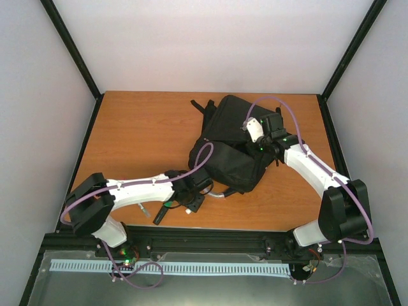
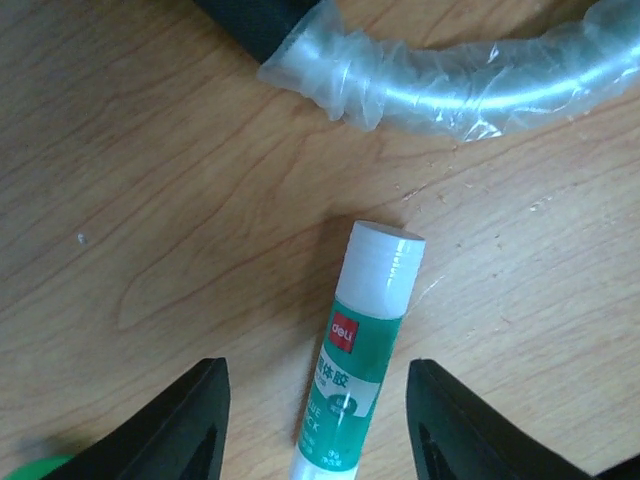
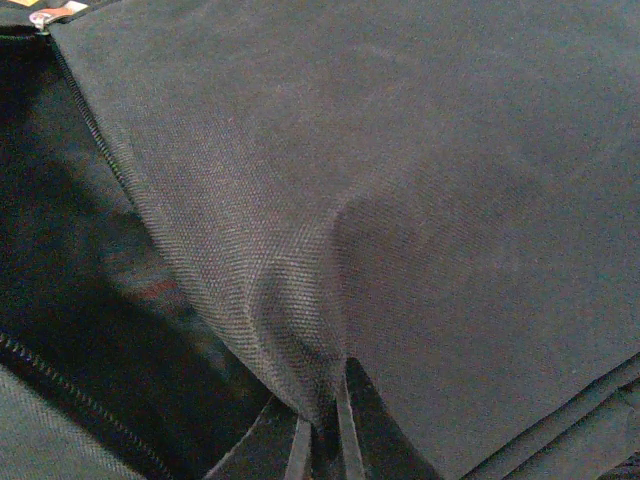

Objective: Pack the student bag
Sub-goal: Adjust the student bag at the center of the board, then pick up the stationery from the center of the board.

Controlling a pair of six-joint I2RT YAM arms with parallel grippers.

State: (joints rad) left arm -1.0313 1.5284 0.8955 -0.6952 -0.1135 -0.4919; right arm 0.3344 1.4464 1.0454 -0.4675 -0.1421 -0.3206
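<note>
The black student bag point(image 1: 233, 137) lies at the middle right of the table, its fabric lifted in a fold. My right gripper point(image 1: 260, 143) is shut on a pinch of that fabric point(image 3: 400, 180); in the right wrist view the thin fingertips point(image 3: 322, 425) close on the fold. A zip line point(image 3: 90, 130) borders a dark opening at the left. A white and green glue stick point(image 2: 365, 340) lies on the wood. My left gripper point(image 2: 315, 372) is open, with a finger on each side of the stick, not touching it. In the top view this gripper point(image 1: 193, 203) is just in front of the bag.
A plastic-wrapped grey handle loop point(image 2: 470, 85) of the bag curves just beyond the glue stick and also shows in the top view point(image 1: 218, 195). A small dark object point(image 1: 159, 215) lies near the table's front edge. Black straps point(image 1: 203, 107) stick out behind the bag.
</note>
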